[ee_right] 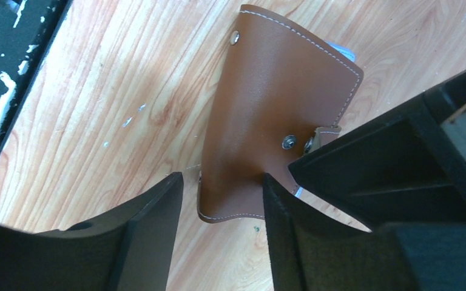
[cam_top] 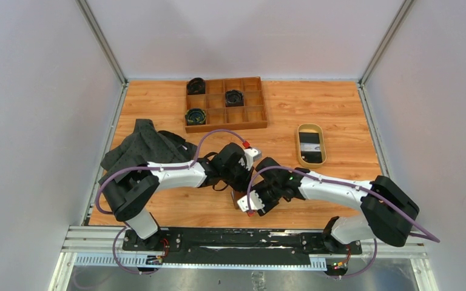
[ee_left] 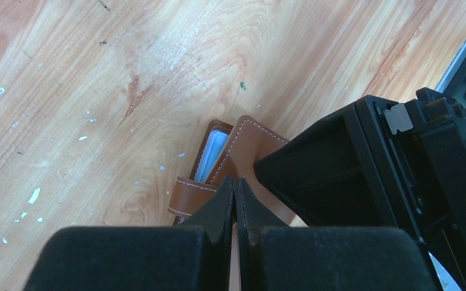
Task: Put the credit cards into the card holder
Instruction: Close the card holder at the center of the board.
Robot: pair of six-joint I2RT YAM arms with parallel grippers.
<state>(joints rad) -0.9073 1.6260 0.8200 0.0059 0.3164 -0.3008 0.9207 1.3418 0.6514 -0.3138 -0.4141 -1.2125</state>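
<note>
The brown leather card holder [ee_right: 273, 103] lies on the wooden table between my two grippers, snap stud showing. In the left wrist view it [ee_left: 249, 142] shows a pale blue inner sleeve [ee_left: 214, 154]. My left gripper [ee_left: 235, 182] is shut on its edge by the strap. My right gripper [ee_right: 221, 182] is open, its fingers either side of the holder's near edge. In the top view only a corner of the holder [cam_top: 237, 199] shows under the two grippers. One dark credit card [cam_top: 310, 144] lies in the tan oval dish; no other card shows.
The tan oval dish [cam_top: 299, 148] sits at the right. A brown wooden compartment tray [cam_top: 255, 113] with three dark round objects stands at the back. A black cloth [cam_top: 145, 145] lies at the left, behind my left arm.
</note>
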